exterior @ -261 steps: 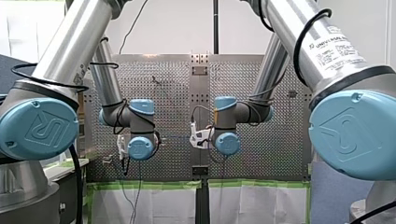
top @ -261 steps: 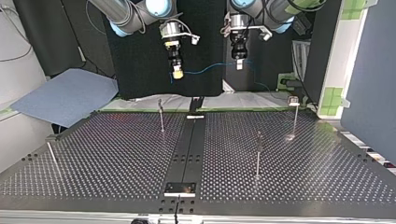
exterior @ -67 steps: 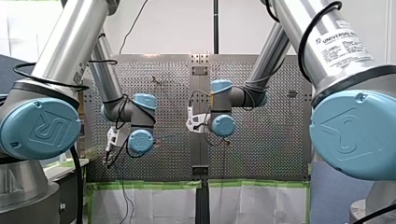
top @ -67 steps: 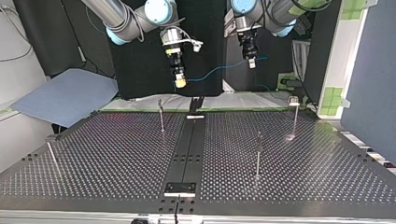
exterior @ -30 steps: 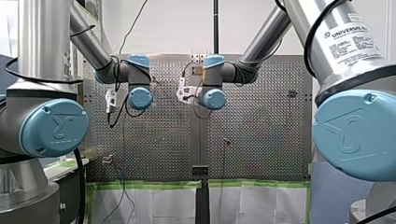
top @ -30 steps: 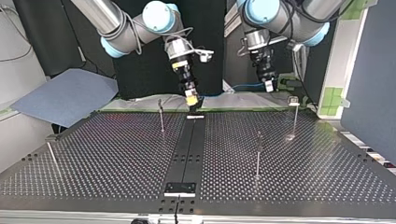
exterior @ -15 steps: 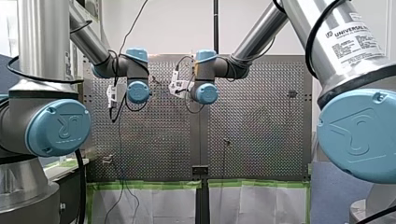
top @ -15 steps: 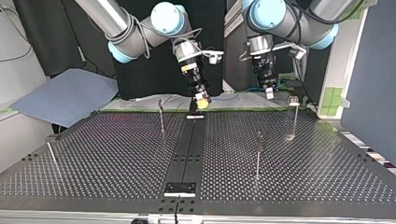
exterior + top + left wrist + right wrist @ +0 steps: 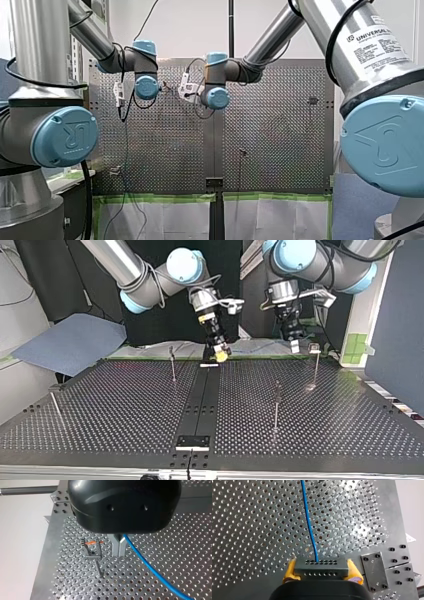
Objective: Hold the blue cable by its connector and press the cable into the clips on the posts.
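Though cable [image 9: 309,530] ran off frame, right gripper [image 9: 322,572] pinched connector [image 9: 321,567]; left gripper [image 9: 295,346], top view's upper right, clamped cable.

cable [image 9: 309,522]: plain bright blue
connector [image 9: 321,567]: dark grey, two rows of small holes
my right gripper [image 9: 321,571]: black body, yellow pads [image 9: 354,574]
my left gripper [image 9: 119,553]: glossy black body, grey metal fingers [image 9: 115,546]
clip [image 9: 93,556]: dark grey, orange tip
table [image 9: 125,405]: even grid of holes; black in the top view, silvery in the wrist views
joint caps [image 9: 65,136]: light blue
tape [image 9: 150,198]: green
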